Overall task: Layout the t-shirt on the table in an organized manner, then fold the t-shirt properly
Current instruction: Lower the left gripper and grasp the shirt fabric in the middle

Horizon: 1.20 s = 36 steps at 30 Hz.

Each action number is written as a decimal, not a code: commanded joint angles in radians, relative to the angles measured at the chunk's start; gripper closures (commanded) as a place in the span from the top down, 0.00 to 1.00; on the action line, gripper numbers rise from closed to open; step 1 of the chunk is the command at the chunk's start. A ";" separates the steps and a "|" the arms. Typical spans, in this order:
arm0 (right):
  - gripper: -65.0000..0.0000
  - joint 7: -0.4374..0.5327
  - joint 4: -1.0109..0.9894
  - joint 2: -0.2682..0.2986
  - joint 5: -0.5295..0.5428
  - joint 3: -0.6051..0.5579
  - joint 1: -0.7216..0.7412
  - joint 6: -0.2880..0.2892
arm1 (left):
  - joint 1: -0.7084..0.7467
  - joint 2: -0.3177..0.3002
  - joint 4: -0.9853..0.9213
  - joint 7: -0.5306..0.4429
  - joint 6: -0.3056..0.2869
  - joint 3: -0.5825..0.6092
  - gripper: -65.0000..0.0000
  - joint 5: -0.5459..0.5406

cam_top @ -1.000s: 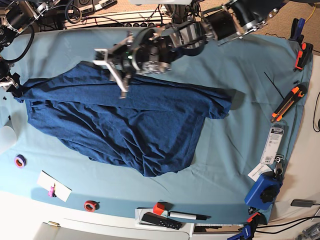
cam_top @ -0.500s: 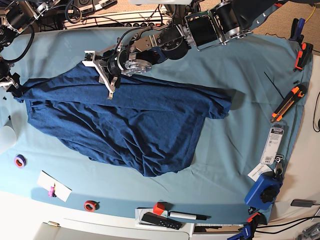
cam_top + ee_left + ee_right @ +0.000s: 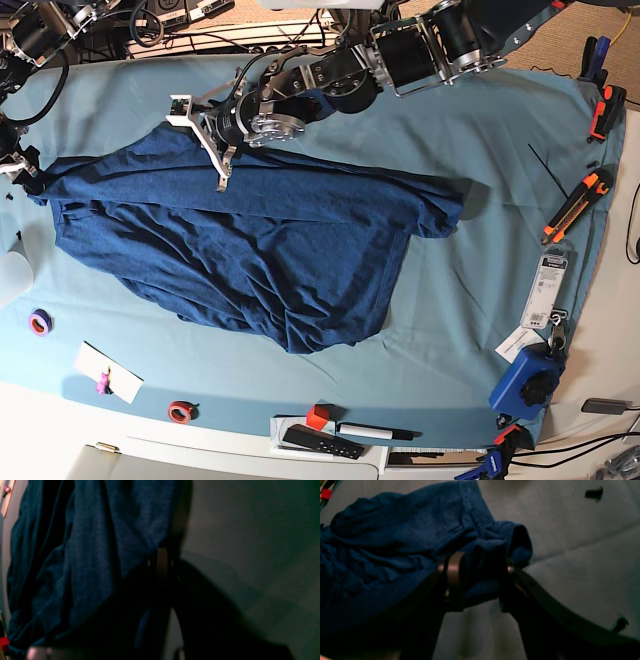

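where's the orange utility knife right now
In the base view the orange utility knife lies near the right edge of the table, apart from the t-shirt, just above a white tag.

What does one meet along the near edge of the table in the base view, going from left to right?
Purple tape roll → white card → red tape roll → red cube → black marker → blue clamp.
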 commanded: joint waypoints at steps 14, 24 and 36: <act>0.33 0.018 0.014 0.031 0.023 0.005 0.008 0.004 | -0.129 0.036 0.140 -0.011 0.008 -0.089 0.00 -0.116; 0.33 0.019 0.014 0.031 0.024 0.005 0.008 0.004 | -0.249 0.036 -0.117 -0.045 0.008 -0.213 0.00 -0.166; 0.33 0.021 0.014 0.031 0.024 0.005 0.008 0.004 | -0.193 0.036 -0.212 -0.076 0.021 -0.212 0.46 -0.214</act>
